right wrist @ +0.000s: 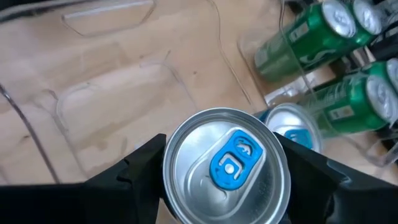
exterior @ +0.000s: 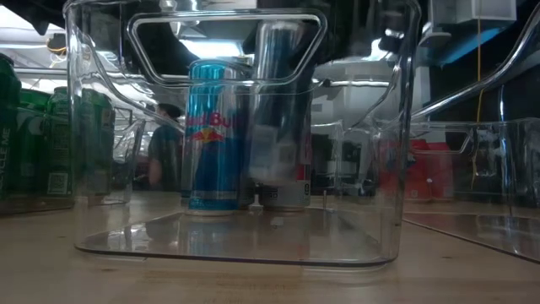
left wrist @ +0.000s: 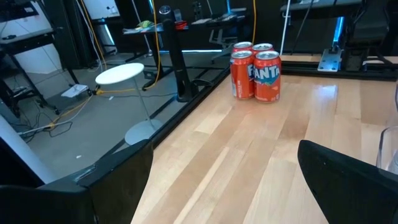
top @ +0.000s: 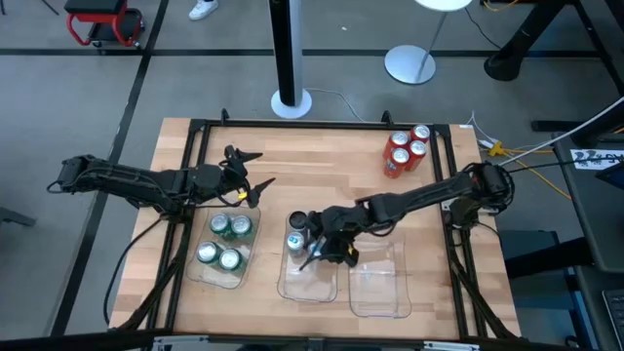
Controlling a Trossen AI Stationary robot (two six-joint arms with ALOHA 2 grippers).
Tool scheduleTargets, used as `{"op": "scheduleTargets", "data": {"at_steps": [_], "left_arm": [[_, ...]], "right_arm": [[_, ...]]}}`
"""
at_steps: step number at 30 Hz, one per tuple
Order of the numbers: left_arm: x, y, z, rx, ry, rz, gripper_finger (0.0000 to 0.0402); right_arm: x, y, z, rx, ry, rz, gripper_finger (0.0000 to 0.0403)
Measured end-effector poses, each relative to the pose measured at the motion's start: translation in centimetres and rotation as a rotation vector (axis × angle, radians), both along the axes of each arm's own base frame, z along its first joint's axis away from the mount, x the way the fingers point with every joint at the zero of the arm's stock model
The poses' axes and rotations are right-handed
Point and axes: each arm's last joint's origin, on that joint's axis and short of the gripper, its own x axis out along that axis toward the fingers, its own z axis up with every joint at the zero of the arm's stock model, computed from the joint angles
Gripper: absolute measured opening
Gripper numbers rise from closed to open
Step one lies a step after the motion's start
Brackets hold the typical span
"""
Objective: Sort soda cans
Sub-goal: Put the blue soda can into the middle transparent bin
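We take the clear rectangular plastic middle tray (top: 310,283) as our landmark. To its left side stands a like tray (top: 220,275) holding 4 green cylindrical soda cans (top: 224,241); to its right lies a third clear tray (top: 382,283) with nothing in it. Well beyond the landmark, near the table's far edge, 4 red-orange cans (top: 405,149) stand grouped on the pale wooden table (top: 322,166).

The right gripper (top: 317,250) reaches over the landmark's far end, its 2 dark fingers (right wrist: 134,171) pinching a silver-grey can with a blue tab (right wrist: 227,165) by the sides, near the top. Just beside it, already standing inside the tray, we see a second blue-and-silver can (exterior: 211,135); in the low view the held can (exterior: 283,118) appears close against it. Whether the held can's base touches the tray floor we cannot tell.

The left gripper (top: 249,175) hovers beyond the green cans' tray, its fingers spread and holding nothing.

We judge the step in hand to be setting this can down. To do it well, we would keep the can upright, lower it straight until the base rests flat, hold it clear of its neighbour and the tray wall, and only then part the fingers, lifting straight up so neither can tips.
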Motion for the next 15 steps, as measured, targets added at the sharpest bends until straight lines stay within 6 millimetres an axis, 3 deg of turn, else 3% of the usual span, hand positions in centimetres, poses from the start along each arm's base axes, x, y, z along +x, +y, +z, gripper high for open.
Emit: {"op": "scheduleTargets", "data": {"at_steps": [10, 15], "left_arm": [[0.0, 0.0, 0.0, 0.0, 0.001, 0.0, 0.0388], [0.0, 0.0, 0.0, 0.0, 0.002, 0.0, 0.0388]], "right_arm": [[0.5, -0.3, -1.2, -0.036, 0.027, -0.009, 0.0253], [0.5, -0.4, -1.3, -0.065, 0.024, -0.037, 0.0279]]}}
